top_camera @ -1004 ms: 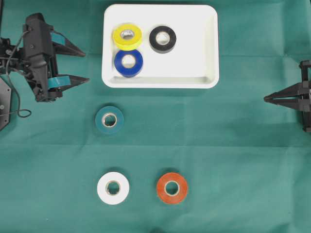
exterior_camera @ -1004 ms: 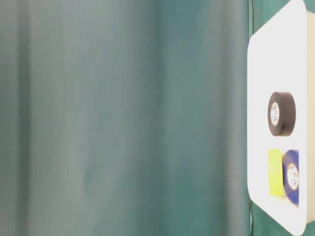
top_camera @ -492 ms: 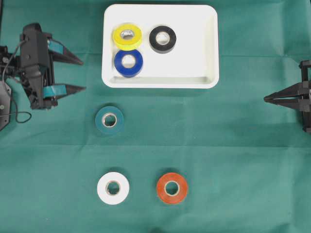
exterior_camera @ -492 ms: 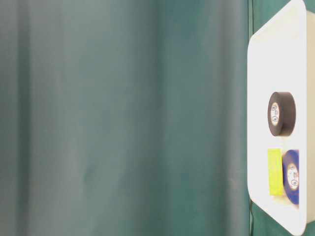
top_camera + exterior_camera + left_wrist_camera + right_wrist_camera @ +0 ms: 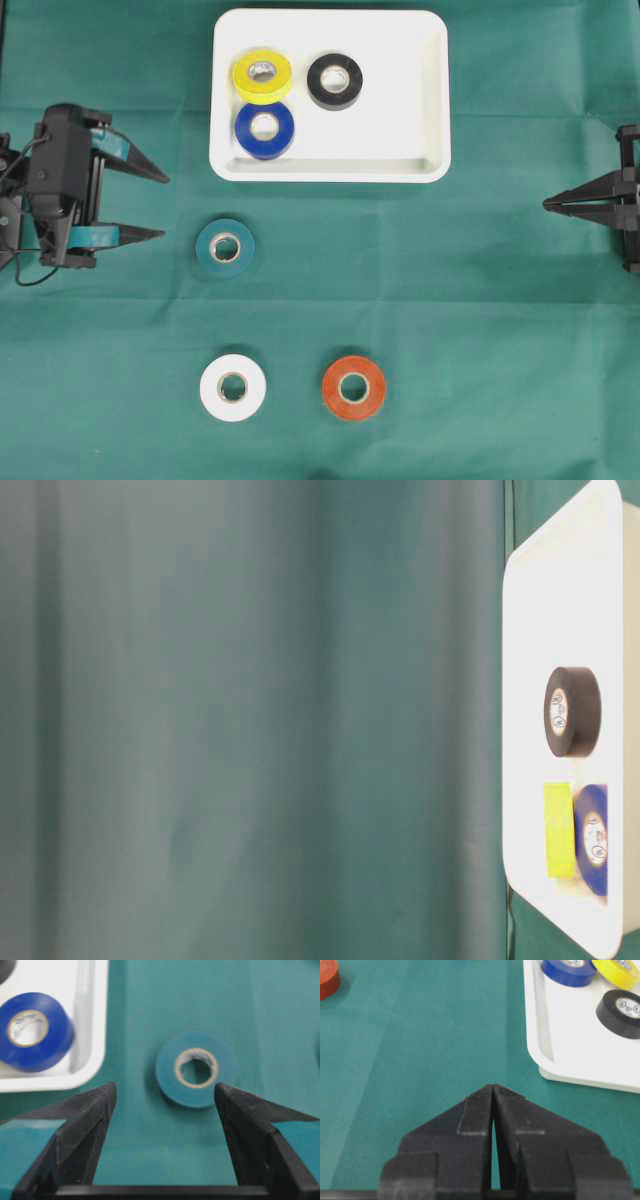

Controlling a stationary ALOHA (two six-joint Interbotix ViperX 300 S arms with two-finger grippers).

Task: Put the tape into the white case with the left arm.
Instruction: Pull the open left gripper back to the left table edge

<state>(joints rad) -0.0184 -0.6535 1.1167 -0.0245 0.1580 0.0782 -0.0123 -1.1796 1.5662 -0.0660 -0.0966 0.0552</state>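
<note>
The white case (image 5: 400, 120) stands at the back middle and holds yellow (image 5: 262, 75), black (image 5: 335, 81) and blue (image 5: 264, 130) tape rolls. On the cloth lie a teal tape (image 5: 225, 247), a white tape (image 5: 232, 387) and an orange tape (image 5: 353, 387). My left gripper (image 5: 165, 206) is open and empty, left of the teal tape and pointing right. The left wrist view shows the teal tape (image 5: 195, 1069) just beyond the open gripper (image 5: 165, 1087), a little right of centre. My right gripper (image 5: 546, 204) is shut at the far right.
Green cloth covers the table. In the left wrist view the case's rim (image 5: 95, 1035) and the blue roll (image 5: 32, 1030) sit at the upper left. The right wrist view shows the case's corner (image 5: 580, 1055) ahead to the right and the orange roll (image 5: 327, 980) far left.
My left gripper has moved toward the front of the table, from beside the case down to about level with the teal tape, staying open. The right arm has not moved.
</note>
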